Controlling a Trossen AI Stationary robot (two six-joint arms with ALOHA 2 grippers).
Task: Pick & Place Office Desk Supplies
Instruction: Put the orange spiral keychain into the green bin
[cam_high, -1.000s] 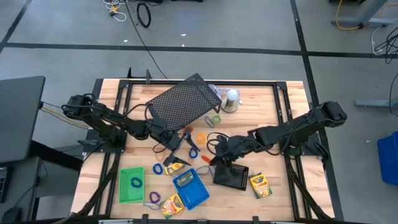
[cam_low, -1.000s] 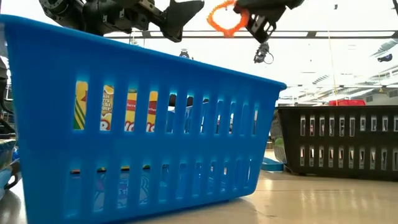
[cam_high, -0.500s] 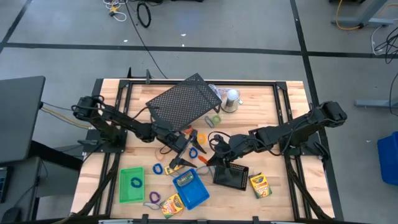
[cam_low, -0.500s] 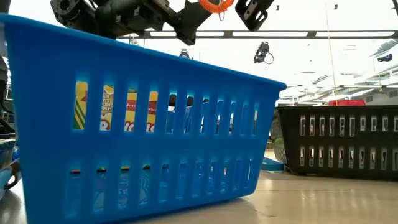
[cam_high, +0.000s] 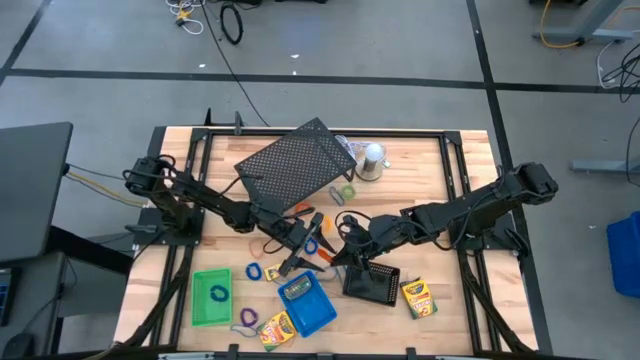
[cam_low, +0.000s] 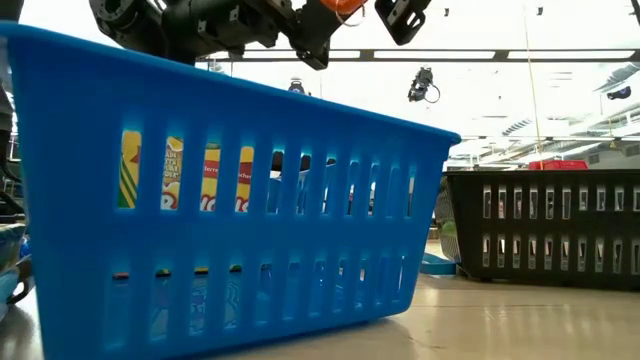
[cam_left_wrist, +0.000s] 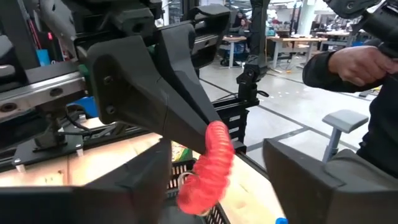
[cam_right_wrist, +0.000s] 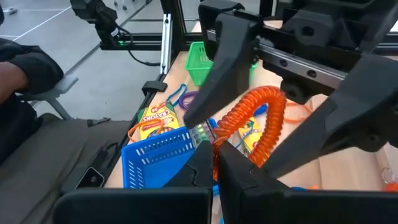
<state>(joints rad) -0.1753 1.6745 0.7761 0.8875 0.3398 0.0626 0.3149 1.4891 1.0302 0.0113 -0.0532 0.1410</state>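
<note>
My right gripper (cam_right_wrist: 214, 158) is shut on an orange coiled elastic loop (cam_right_wrist: 249, 127) held above the table's middle (cam_high: 323, 257). My left gripper (cam_high: 308, 250) stands open, facing it from the left. One of its fingers (cam_right_wrist: 214, 68) stands on each side of the loop (cam_left_wrist: 208, 165). Below them sits a blue tray (cam_high: 310, 308) with a grey-green case (cam_high: 298, 290) in it. A green tray (cam_high: 211, 297) and a black mesh tray (cam_high: 372, 283) rest on the table. My right gripper pinches the loop's near part (cam_right_wrist: 227, 149) between its two fingers, coming from the table's right and slanting a little down. The loop sticks out past the fingertips, lifted clear of the table. My left gripper: I cannot tell whether its fingers touch the loop.
A large black mesh rack (cam_high: 295, 160) and a silver dome (cam_high: 372, 158) stand at the far side. Crayon boxes (cam_high: 418, 297) (cam_high: 275, 327) and blue (cam_high: 254, 272), purple (cam_high: 247, 318) and green (cam_high: 345, 192) loops lie about. A person's sleeve (cam_right_wrist: 28, 68) shows beyond the table.
My left gripper has moved toward the table's right, up to the orange loop, and now has a finger on each side of it. My right gripper has tipped a little while keeping its place, and the loop shows higher in the low view.
</note>
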